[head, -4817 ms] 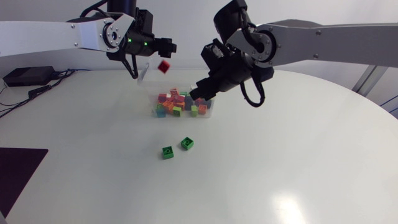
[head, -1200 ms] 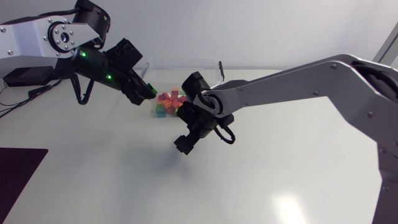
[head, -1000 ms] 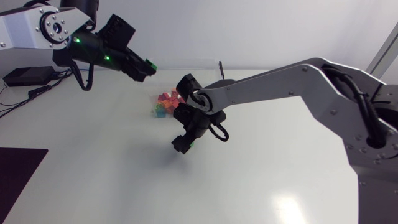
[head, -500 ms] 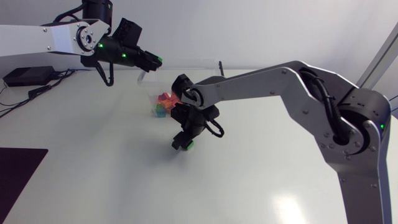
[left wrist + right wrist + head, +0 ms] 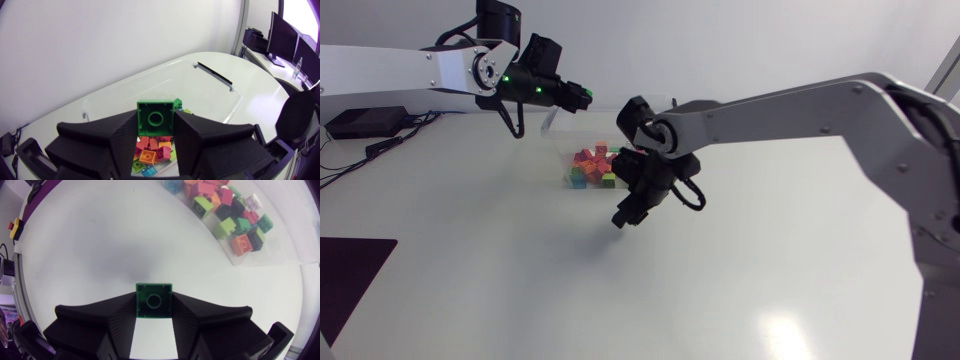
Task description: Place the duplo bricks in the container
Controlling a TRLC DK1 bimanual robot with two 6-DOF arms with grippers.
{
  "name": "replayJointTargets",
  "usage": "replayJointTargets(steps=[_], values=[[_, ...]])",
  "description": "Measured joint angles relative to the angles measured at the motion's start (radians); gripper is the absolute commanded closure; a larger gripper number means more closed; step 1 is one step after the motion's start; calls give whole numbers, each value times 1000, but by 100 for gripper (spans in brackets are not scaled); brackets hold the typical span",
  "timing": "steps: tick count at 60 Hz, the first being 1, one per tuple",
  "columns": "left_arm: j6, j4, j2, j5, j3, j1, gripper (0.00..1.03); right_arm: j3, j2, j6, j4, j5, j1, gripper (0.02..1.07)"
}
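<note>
My left fingers (image 5: 117,137) are clenched on a green duplo brick (image 5: 155,118), gripping it from both sides with its hollow underside facing the wrist camera. Directly below it lies the clear container (image 5: 200,95), with a heap of mixed bricks (image 5: 150,150) in orange, pink, red, green and blue on its floor. From the head view these fingers (image 5: 582,97) hang over the container's far left part (image 5: 556,122).

My right fingers (image 5: 117,317) are clamped on the other green duplo brick (image 5: 153,300), also held from two sides. Under it is bare white worktop (image 5: 100,245); the container (image 5: 280,240) and its heap (image 5: 225,210) are ahead of it. From above, these fingers (image 5: 625,215) hover off the worktop (image 5: 470,280), near the container's near side
</note>
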Motion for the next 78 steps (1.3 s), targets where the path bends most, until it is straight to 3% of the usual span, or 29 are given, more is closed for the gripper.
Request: replayJointTargets(steps=[5, 7, 10, 11, 14, 24, 39, 64, 78], values=[[-11, 14, 8, -25, 27, -14, 82, -23, -79, 0, 0, -16, -11, 81], [-21, 24, 12, -38, 37, -18, 74, -27, -105, 0, 0, -19, -16, 81], [-32, 45, 16, -70, 50, -23, 50, -32, -142, 0, 0, -22, -24, 81], [-36, 55, 17, -83, 53, -23, 35, -33, -152, 0, 0, -23, -28, 81], [-56, 86, 21, -132, 60, -25, 3, -35, -194, 0, 0, -34, -45, 81], [-78, 126, 21, -237, 61, -32, 4, -35, -304, 1, 29, -46, -102, 81], [-98, 117, -39, -281, 22, -31, 4, -10, -360, 44, 172, -49, -143, 81], [-63, 19, -356, -254, -214, 63, 4, 154, -253, 123, 325, -16, -148, 81], [-45, -3, -461, -235, -328, 68, 4, 159, -190, 134, 443, 32, -135, 81]])
